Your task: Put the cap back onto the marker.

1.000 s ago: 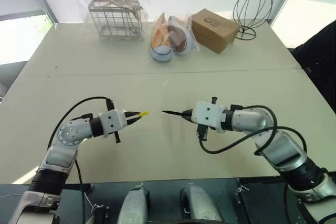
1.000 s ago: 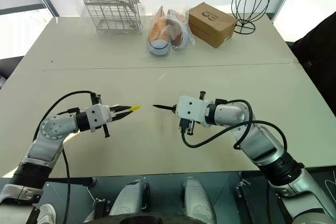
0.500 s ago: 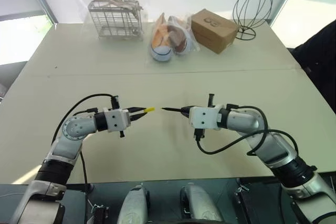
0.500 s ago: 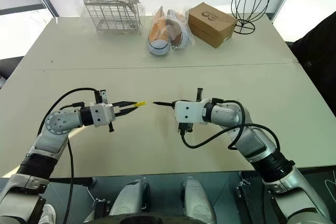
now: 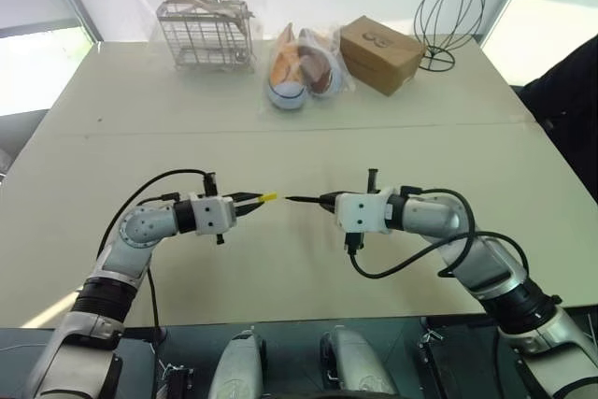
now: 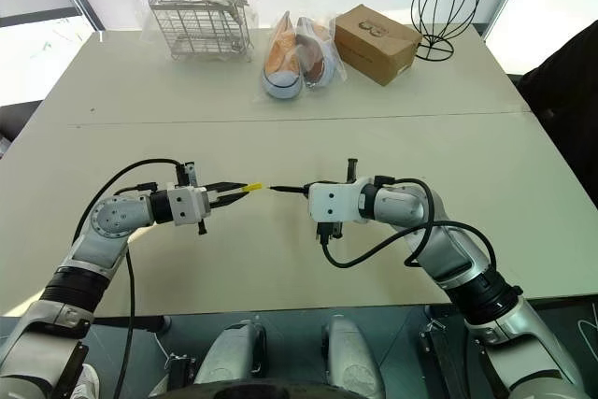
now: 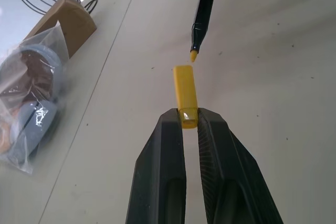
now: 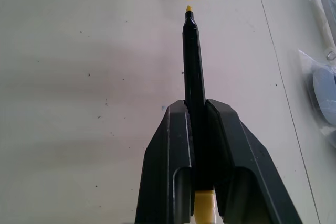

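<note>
- While above table, marker clamped in right gripper, tip toward cap.
- Cap pinched in left gripper, mouth just short of tip.
- Alignment step; next: close gap coaxially, press on.

I count one cap and one marker in my two grippers, plus one wire basket, one bagged pair of shoes, one cardboard box and one wire dome stand along the table's far edge.
</note>
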You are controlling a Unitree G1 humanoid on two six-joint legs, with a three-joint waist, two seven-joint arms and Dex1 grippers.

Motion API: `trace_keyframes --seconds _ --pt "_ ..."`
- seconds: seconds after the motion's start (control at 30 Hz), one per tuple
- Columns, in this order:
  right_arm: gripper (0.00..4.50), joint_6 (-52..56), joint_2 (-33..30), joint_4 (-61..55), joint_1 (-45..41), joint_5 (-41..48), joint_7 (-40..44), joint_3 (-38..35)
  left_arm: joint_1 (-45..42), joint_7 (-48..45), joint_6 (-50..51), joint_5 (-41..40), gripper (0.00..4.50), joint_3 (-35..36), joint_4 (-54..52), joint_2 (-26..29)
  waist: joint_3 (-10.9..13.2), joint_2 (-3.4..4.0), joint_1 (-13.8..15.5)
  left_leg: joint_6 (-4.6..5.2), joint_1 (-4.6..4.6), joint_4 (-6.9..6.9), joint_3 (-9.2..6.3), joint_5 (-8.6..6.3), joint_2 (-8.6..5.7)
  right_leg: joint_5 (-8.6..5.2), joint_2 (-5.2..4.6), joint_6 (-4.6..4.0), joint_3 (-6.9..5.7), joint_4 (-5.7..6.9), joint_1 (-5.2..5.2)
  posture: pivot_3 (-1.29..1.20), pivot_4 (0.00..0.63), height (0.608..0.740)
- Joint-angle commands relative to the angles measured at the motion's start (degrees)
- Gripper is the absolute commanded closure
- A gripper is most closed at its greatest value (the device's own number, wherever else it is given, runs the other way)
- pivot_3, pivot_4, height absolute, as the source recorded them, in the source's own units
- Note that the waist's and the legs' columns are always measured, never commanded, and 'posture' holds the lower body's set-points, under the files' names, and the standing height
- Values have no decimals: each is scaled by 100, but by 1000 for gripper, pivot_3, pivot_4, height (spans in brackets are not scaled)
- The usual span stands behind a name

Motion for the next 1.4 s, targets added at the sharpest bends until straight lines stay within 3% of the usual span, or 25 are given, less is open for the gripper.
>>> trace_keyframes --seconds 0.03,1.4 --pt "4500 -131 63 -111 -155 -8 8 -165 -115 53 -138 -2 4462 -34 -17 -18 0 0 0 0 0 0 0 0 0 0 0 0 0 0 0 0 150 740" --pt "4500 -388 85 181 -224 -142 97 -230 -391 203 -845 102 4462 -166 829 -58 0 1 2 1 1 25 -6 -1 10 0 17 0 2 6 11 0 150 740"
